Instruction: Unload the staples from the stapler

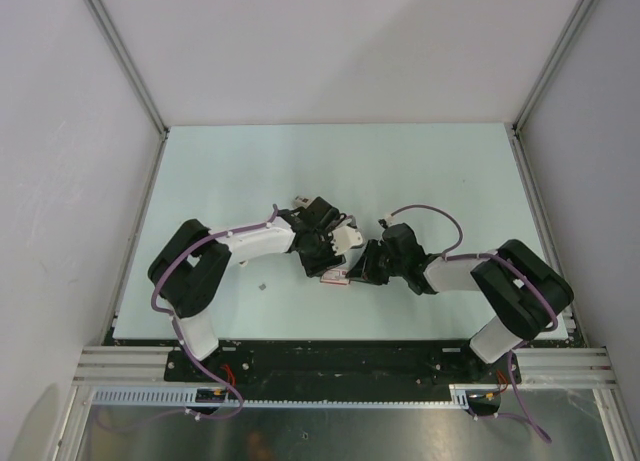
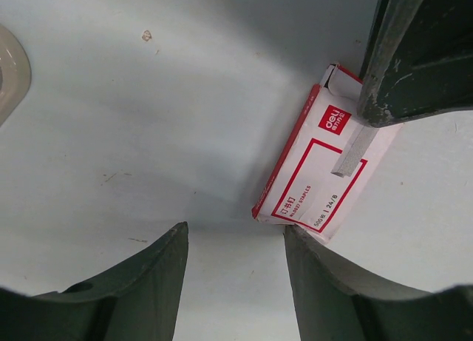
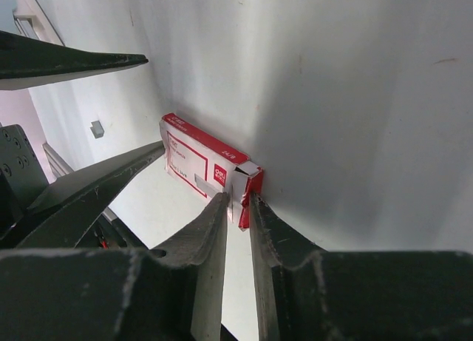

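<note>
A white staple box with red edging (image 2: pixel 314 186) lies flat on the table, between the two grippers (image 1: pixel 335 274). A short grey strip of staples (image 2: pixel 350 154) rests on the box's top face, its upper end at a fingertip of my right gripper (image 3: pixel 239 198). That gripper's jaws stand a narrow gap apart at the box's open flap end (image 3: pixel 251 174) and clamp nothing. My left gripper (image 2: pixel 235 230) hangs open over bare table, its right fingertip just off the box's near corner. The stapler shows partly behind my left gripper in the top external view.
A tiny grey bit (image 1: pixel 262 286) lies on the table left of the grippers, also in the right wrist view (image 3: pixel 96 128). A pale rounded edge (image 2: pixel 9 67) pokes in at the left wrist view's left border. White walls enclose the table (image 1: pixel 420 171).
</note>
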`<state>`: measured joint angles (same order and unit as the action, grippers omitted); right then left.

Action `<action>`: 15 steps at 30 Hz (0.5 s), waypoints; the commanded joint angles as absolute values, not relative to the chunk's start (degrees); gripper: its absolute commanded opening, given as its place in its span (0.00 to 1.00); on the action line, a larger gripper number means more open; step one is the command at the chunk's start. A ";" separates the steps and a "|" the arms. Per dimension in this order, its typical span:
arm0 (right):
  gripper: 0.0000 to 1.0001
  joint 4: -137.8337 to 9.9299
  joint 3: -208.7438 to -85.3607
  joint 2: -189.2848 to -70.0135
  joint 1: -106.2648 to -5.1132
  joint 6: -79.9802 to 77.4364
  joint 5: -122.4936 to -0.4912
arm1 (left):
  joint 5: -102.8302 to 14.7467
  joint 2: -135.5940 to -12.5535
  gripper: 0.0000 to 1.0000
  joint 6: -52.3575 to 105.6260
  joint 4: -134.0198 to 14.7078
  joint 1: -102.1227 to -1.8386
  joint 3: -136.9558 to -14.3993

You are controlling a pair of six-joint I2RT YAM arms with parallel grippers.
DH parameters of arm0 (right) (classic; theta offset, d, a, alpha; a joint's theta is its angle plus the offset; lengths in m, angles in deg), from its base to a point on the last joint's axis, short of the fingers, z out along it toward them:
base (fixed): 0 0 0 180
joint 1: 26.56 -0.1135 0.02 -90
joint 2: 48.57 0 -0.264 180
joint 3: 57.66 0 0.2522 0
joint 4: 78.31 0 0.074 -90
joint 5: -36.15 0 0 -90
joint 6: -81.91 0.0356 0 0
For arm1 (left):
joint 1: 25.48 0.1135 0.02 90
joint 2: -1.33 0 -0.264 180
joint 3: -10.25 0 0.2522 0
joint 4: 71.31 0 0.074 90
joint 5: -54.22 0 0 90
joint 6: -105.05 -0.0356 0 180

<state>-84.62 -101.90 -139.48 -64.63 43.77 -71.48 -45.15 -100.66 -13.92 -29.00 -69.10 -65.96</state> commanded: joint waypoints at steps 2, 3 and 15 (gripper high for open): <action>0.24 -87.96 -103.59 -140.68 -65.71 44.21 -73.74 | -45.76 -100.02 0.60 -14.52 -29.65 -70.12 -66.36; 0.24 -88.16 -103.72 -140.85 -65.74 44.17 -74.03 | -45.74 -99.97 0.60 -14.50 -29.63 -70.12 -66.36; 0.34 -81.42 -105.18 -138.02 -65.87 41.18 -71.91 | -45.78 -98.62 0.60 -14.61 -29.60 -69.99 -65.60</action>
<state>-84.95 -103.21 -140.79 -65.26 43.59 -72.44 -44.21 -100.49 -13.96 -28.23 -69.16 -65.96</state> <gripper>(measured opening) 0.304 0.597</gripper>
